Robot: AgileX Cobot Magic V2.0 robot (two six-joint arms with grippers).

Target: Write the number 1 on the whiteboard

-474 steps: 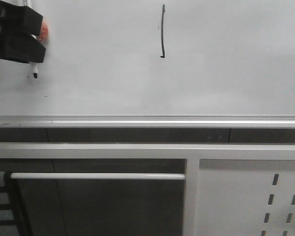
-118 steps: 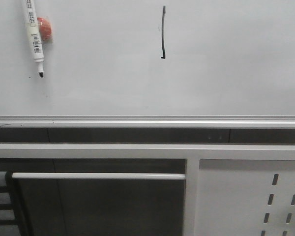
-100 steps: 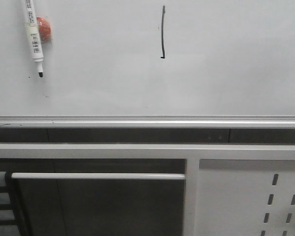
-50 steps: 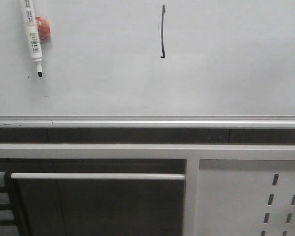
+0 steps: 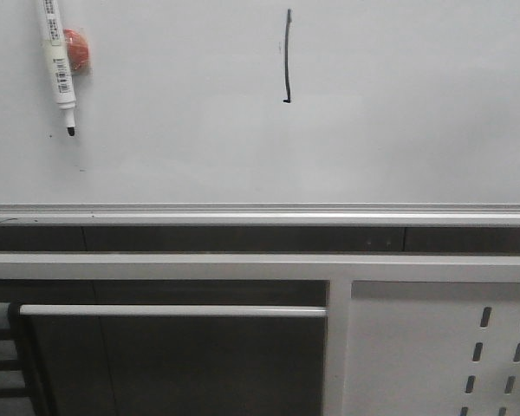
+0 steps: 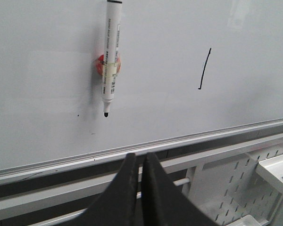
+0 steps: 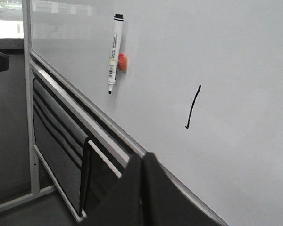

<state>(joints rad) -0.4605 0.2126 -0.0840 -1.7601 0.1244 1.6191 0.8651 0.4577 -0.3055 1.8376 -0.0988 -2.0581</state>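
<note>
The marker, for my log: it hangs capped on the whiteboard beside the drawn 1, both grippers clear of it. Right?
Not capped. The left wrist view shows the marker hanging with its black tip bare, pointing down. The rest stands: it sits on the whiteboard beside the number 1, clear of both grippers.

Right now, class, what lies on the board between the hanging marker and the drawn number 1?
Nothing: between the marker and the number 1 the whiteboard is bare, as the front view shows.

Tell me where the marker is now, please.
In the front view, the marker hangs tip down at the upper left of the whiteboard, on a red magnet, well left of the number 1.
</note>
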